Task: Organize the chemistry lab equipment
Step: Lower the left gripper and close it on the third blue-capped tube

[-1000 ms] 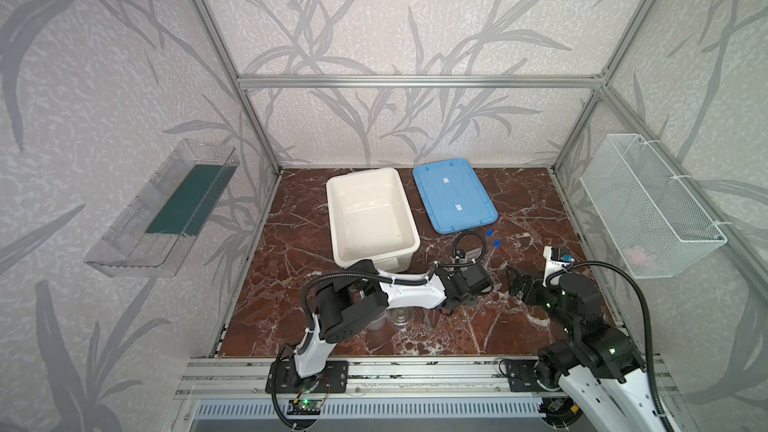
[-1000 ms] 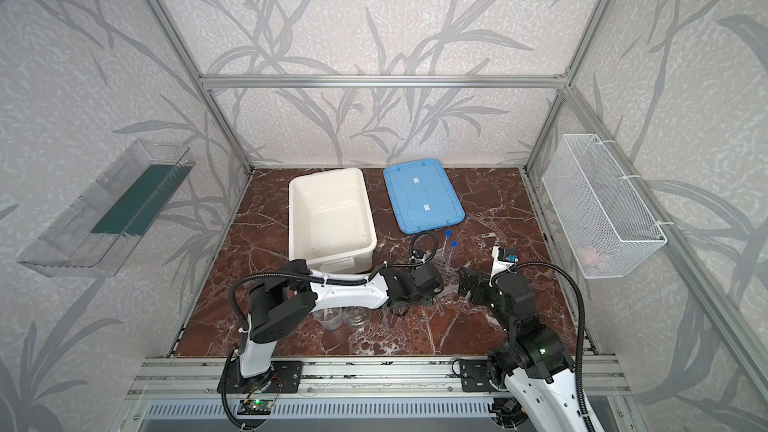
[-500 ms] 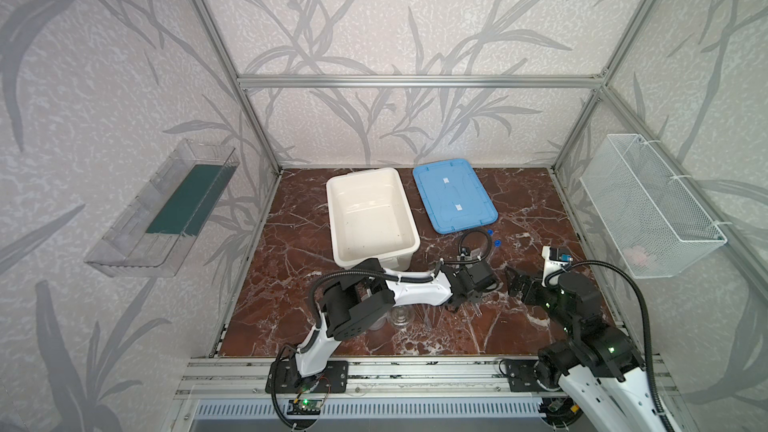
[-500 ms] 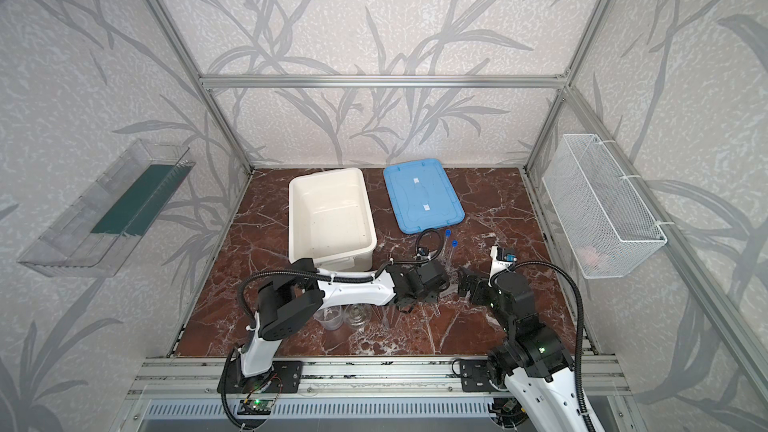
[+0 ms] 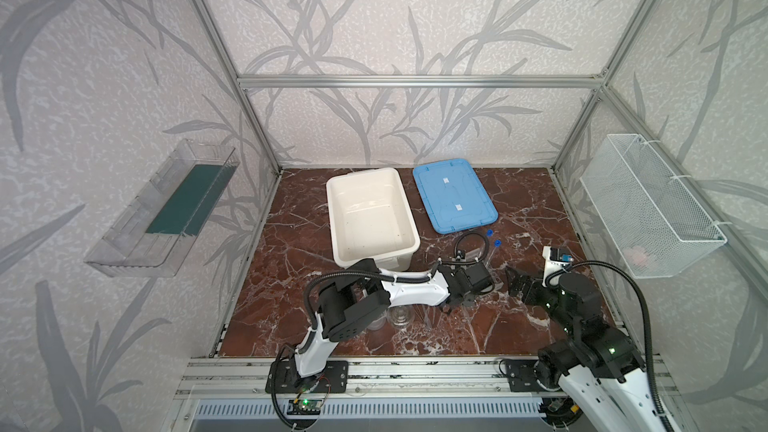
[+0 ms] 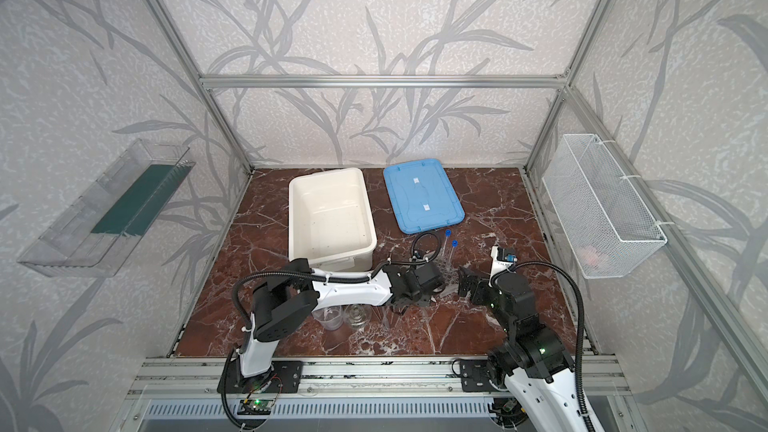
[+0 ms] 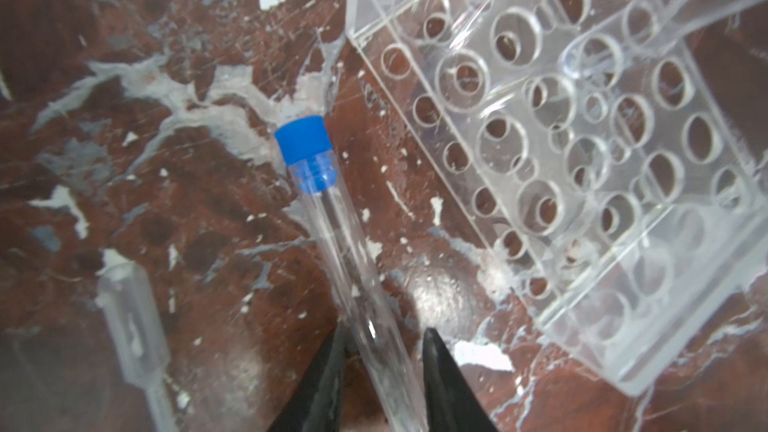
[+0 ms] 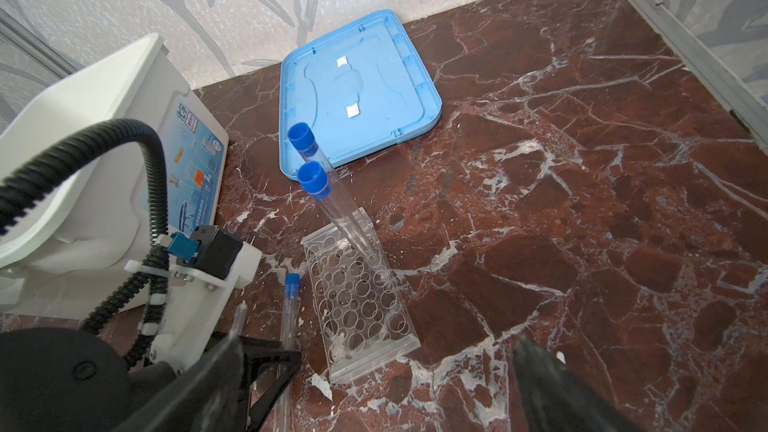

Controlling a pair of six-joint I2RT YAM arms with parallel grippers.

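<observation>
A clear tube with a blue cap (image 7: 332,218) lies flat on the marble beside the clear many-holed rack (image 7: 582,139). My left gripper (image 7: 382,351) is open and straddles the tube's lower end: one fingertip touches it and a narrow gap shows at the other. In both top views the left gripper (image 6: 399,307) reaches across the middle. Two blue-capped tubes (image 8: 316,184) stand leaning in the rack (image 8: 357,297). My right gripper (image 8: 374,371) hangs wide open and holds nothing, just short of the rack's near end. A clear beaker (image 6: 328,317) and a small flask (image 6: 358,314) stand under the left arm.
The white tub (image 5: 332,209) and its blue lid (image 5: 453,197) lie at the back. A thin clear dropper-like piece (image 7: 129,317) lies near the flat tube. A wire basket (image 5: 648,209) hangs on the right wall and a clear shelf (image 5: 162,214) on the left wall.
The left jaws have narrowed around the lying tube, and the left wrist has edged slightly toward the rack. The right arm has stayed put with its jaws wide.
</observation>
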